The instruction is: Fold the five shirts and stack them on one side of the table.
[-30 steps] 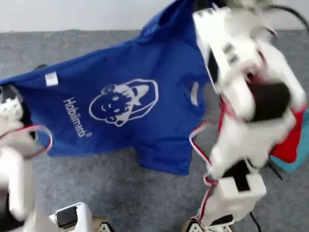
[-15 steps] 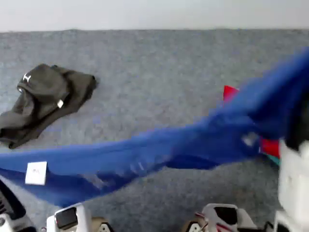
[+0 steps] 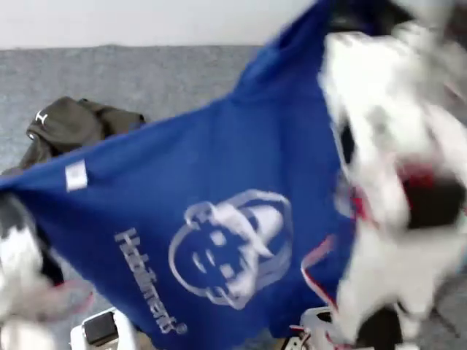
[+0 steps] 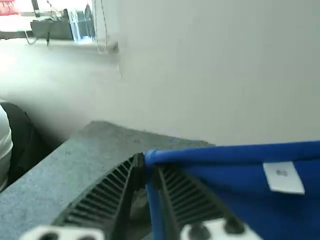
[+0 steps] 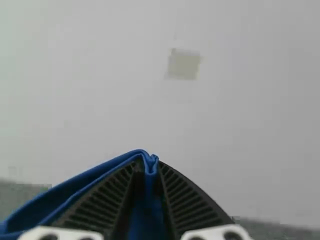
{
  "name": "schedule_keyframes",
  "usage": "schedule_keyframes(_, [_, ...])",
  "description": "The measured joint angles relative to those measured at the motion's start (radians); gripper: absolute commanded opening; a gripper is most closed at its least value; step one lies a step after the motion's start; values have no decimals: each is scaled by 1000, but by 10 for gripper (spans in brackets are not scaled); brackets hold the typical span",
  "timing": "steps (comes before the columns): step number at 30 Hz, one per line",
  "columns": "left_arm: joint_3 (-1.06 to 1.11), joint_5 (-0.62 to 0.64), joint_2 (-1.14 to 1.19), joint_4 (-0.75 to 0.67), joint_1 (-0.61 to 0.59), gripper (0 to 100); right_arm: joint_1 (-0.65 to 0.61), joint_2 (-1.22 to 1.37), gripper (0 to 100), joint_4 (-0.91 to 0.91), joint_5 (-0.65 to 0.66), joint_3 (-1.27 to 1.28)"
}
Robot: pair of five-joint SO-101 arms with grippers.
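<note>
A blue shirt [image 3: 219, 219] with a white face print hangs spread in the air between both arms, its printed side up toward the high camera. My left gripper [image 4: 145, 167] is shut on one hem corner of the blue shirt [image 4: 240, 195], near its white label [image 4: 282, 176]. My right gripper [image 5: 148, 167] is shut on another edge of the blue shirt [image 5: 75, 192], raised toward the wall. A crumpled dark olive shirt [image 3: 69, 127] lies on the grey table [image 3: 168, 76] at the back left. The white right arm [image 3: 394, 189] stands blurred at the right.
A white arm base [image 3: 102, 329] sits at the table's front edge. The pale wall [image 3: 146, 22] runs behind the table. In the left wrist view the table's corner [image 4: 75, 150] and a room behind it show.
The blue shirt swung from hanging spread to a low stretched band, and now it is held up and spread wide again. Both arms moved fast, the right one upward.
</note>
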Motion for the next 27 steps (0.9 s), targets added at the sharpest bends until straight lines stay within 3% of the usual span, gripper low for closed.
schedule_keyframes(3, [242,0,8,-216,9,15,-23,161,8,-69,0,2])
schedule_keyframes(7, [582,0,120,-657,68,26,-25,381,8,-232,0,3])
schedule_keyframes(11, [628,0,356,-1023,98,20,-23,555,8,-301,0,-6])
schedule_keyframes(13, [562,0,497,-1036,98,14,-23,611,8,-284,0,-41])
schedule_keyframes(17, [399,0,695,-914,110,14,-23,666,8,-213,0,-141])
schedule_keyframes(24, [336,0,740,-724,149,14,-20,680,8,-52,3,-189])
schedule_keyframes(27, [336,-11,740,-641,149,14,-20,678,8,87,95,-189])
